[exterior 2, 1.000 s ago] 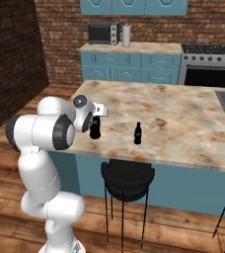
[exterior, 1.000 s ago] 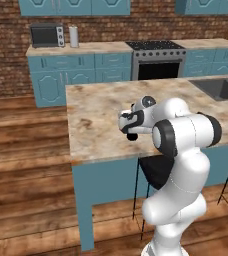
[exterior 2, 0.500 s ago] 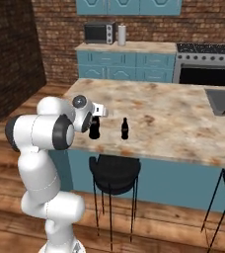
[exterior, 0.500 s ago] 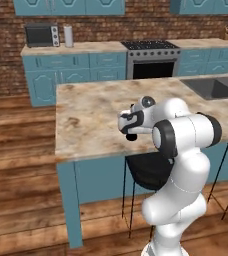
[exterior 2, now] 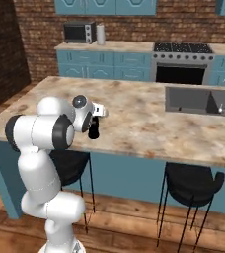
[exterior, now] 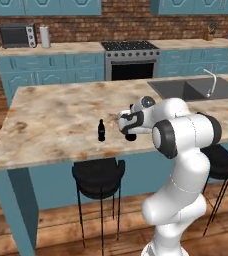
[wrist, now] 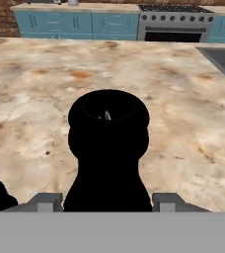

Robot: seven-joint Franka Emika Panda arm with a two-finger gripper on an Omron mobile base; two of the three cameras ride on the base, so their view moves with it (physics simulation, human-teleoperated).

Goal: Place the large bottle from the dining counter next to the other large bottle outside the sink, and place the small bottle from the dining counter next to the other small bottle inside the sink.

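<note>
Surface: long beige-brown marbled top on a teal base, crossing mid-frame in both base views. Two black stools tucked under its near edge.

Sink: dark recessed basin, right of frame, thin silver faucet at its rim.

Back wall: microwave upper left, oven upper centre.

Small bottle: short, all black, narrow neck, upright, left of the hand and apart from it.

Large bottle: black, rounded shoulders; in the hand view its open mouth fills centre frame.

Hand: fingers flank the large bottle's body, apparently gripping it; contact itself is hidden.
</note>
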